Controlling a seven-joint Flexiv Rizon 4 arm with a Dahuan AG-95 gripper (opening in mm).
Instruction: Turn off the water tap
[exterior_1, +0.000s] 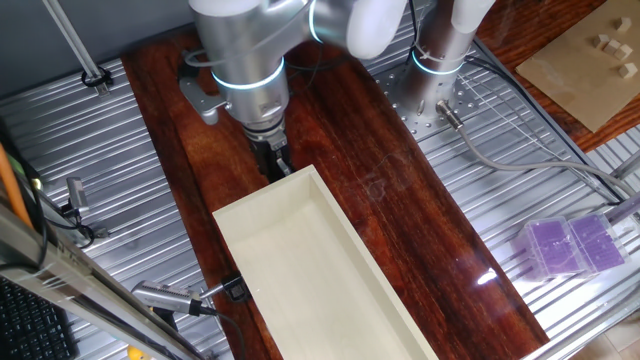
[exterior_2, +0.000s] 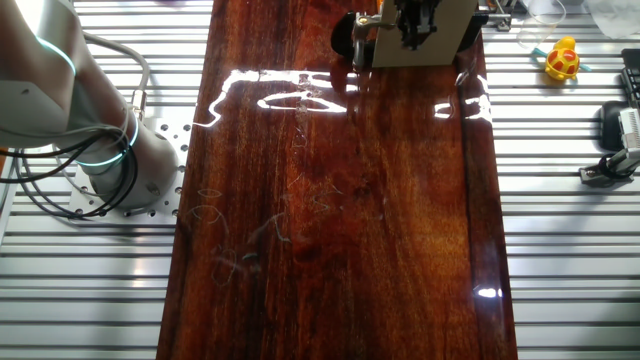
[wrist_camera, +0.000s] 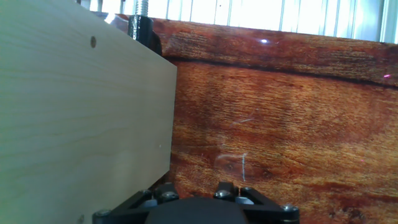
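No water tap shows clearly in any view. My gripper (exterior_1: 273, 160) hangs down at the far short end of a long pale wooden box (exterior_1: 300, 270), close to its end wall. In the other fixed view the gripper (exterior_2: 413, 27) is in front of that end wall (exterior_2: 440, 50). The dark fingers look close together, but I cannot tell whether they are open or shut. The hand view shows only the gripper's base at the bottom edge, the box's end wall (wrist_camera: 81, 112) on the left, and bare board beyond. A dark object (exterior_2: 345, 35) beside the box end is too cut off to identify.
A black C-clamp (exterior_1: 234, 290) with a metal handle (exterior_1: 165, 298) grips the box's left wall; its screw shows in the hand view (wrist_camera: 142, 25). The box lies on a dark red wooden board (exterior_1: 400, 200). A purple plastic case (exterior_1: 572, 245) and a yellow duck (exterior_2: 562, 60) lie off the board.
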